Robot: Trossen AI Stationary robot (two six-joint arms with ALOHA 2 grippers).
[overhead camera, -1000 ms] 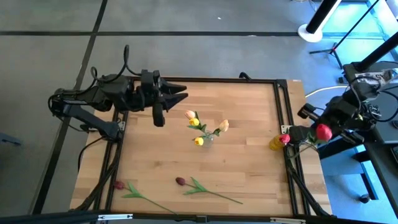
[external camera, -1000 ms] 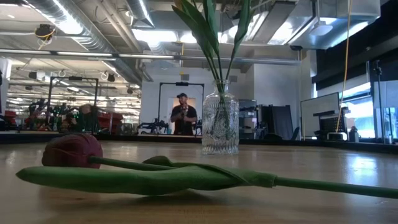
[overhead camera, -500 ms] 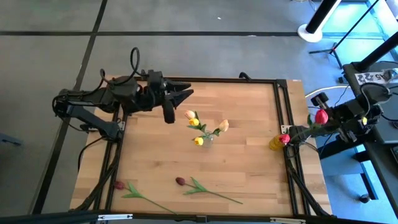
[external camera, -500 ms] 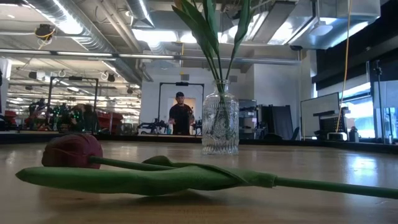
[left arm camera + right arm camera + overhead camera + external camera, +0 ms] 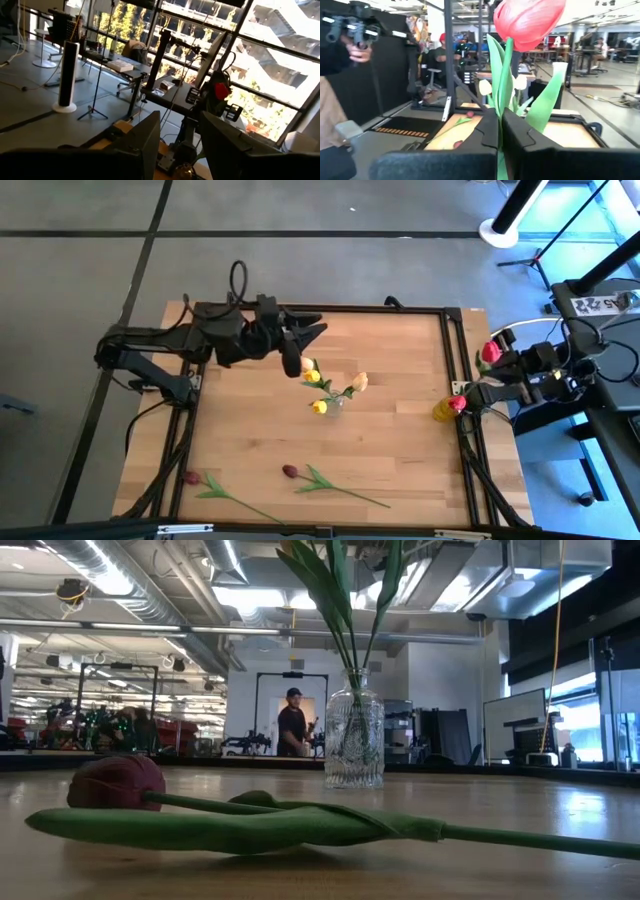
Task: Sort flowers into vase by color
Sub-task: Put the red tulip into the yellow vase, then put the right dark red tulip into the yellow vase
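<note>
Off the table's right edge, right gripper point(image 5: 499, 131) is clamped on the stem of a red tulip point(image 5: 491, 351), head up; over the last second that head has slid from beside the arm's base toward the table rim, so it reads as a carry inbound to a vase, red not yet placed. Left gripper point(image 5: 312, 332) has crept along the far edge, now just behind the clear vase point(image 5: 333, 402); fingers spread, nothing held. That vase holds yellow and peach heads point(image 5: 359, 382) mid-table. A yellow vase point(image 5: 444, 409) with a red flower sits at the right rim. Two maroon tulips point(image 5: 290, 471) lie unsorted on the wooden table point(image 5: 400, 450) near the front edge. Room behind: open workshop, one person point(image 5: 292, 723) shifting about far off
</note>
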